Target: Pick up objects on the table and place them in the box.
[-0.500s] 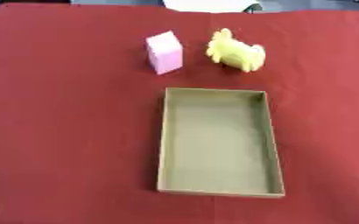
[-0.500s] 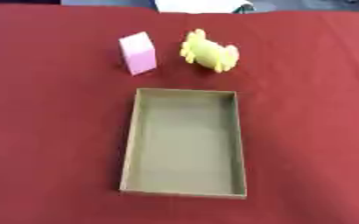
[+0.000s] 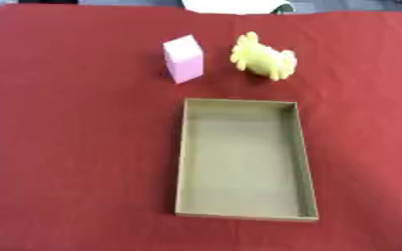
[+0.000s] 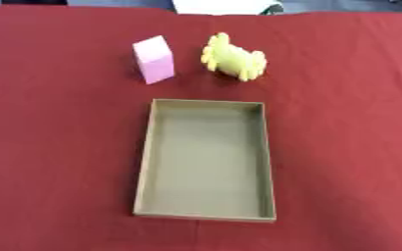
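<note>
A shallow cardboard box (image 3: pixel 181 162) lies open in the middle of the red tablecloth, with nothing inside it. Beyond its far left corner stands a small pink block (image 3: pixel 184 59). To the right of the block lies a yellow soft toy (image 3: pixel 263 58), just past the box's far right corner. The two do not touch each other or the box. Neither of my hands shows in either view.
The red cloth (image 3: pixel 67 147) covers the whole table around the box. A white object (image 3: pixel 235 5) shows at the far edge, behind the toy.
</note>
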You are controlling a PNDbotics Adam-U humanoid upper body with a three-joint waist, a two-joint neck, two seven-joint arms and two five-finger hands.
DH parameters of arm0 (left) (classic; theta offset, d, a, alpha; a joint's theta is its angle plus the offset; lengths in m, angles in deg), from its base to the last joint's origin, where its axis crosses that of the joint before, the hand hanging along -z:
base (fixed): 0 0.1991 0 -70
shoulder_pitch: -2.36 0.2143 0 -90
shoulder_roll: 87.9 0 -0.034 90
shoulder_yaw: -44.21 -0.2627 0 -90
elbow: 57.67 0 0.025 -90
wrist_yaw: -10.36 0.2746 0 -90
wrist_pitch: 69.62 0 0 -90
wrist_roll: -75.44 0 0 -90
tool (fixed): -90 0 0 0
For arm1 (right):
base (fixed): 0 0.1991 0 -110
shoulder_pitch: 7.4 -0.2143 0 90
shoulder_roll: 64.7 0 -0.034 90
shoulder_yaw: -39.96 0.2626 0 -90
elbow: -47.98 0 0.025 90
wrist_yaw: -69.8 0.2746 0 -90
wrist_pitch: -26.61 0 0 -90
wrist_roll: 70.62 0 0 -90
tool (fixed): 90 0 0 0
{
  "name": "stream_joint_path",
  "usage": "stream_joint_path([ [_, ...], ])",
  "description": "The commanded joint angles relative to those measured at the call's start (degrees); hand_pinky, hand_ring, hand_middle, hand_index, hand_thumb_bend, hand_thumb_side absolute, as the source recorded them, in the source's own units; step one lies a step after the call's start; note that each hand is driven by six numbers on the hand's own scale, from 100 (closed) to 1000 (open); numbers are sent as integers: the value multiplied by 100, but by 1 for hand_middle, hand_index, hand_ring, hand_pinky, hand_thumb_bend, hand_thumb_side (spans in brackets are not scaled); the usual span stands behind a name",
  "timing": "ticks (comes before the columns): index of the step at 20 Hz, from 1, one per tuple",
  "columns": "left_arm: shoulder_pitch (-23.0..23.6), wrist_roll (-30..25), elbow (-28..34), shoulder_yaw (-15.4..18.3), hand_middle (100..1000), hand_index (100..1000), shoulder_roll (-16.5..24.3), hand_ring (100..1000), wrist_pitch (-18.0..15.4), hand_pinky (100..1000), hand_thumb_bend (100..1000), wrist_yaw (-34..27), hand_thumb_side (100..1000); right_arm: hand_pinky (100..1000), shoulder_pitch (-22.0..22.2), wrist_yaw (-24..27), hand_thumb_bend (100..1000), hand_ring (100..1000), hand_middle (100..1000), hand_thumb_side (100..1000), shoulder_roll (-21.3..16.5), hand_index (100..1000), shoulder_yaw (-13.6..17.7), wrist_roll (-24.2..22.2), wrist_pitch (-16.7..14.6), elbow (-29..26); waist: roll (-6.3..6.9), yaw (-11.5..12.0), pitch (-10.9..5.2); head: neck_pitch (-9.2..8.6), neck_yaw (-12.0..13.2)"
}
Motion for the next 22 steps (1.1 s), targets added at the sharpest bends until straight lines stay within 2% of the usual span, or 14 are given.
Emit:
stream_joint_path([
  [1, -30, -19, 80, 80, 603, 800, 140, 686, 6, 691, 451, 28, 725, 753, -44, -57, 100, 718, 677, 1000, -211, 869, 40, -17, -4, -85, 17, -4, -106, -19, 3],
  [5, -15, -24, 80, 78, 604, 800, 166, 686, 10, 691, 451, 32, 726, 761, -45, -197, 100, 728, 686, 1000, -563, 872, -32, -47, 41, -84, 8, -5, -110, -5, 20],
  [9, 8, -33, 80, 71, 604, 800, 205, 686, 16, 690, 450, 38, 726, 771, -133, -566, 100, 739, 700, 1000, -1303, 875, -177, -45, 124, 105, -16, -18, -120, 8, 34],
  [14, 10, -61, 80, 48, 604, 800, 245, 686, 19, 691, 449, 37, 726, 783, -389, -895, 100, 753, 720, 1000, -2162, 881, -491, -185, 132, 676, -38, -3, -135, 7, 15],
  [18, 8, -85, 80, 29, 604, 800, 262, 686, 21, 690, 448, 28, 727, 791, -634, -1045, 100, 767, 738, 1000, -2560, 885, -749, -474, 119, 1149, -51, 27, -139, -2, -14],
  [22, -11, -114, 80, 5, 604, 800, 278, 685, 17, 691, 448, 17, 727, 798, -869, -1284, 100, 781, 756, 1000, -2753, 890, -993, -722, 60, 1626, -67, 56, -141, -7, -41],
])
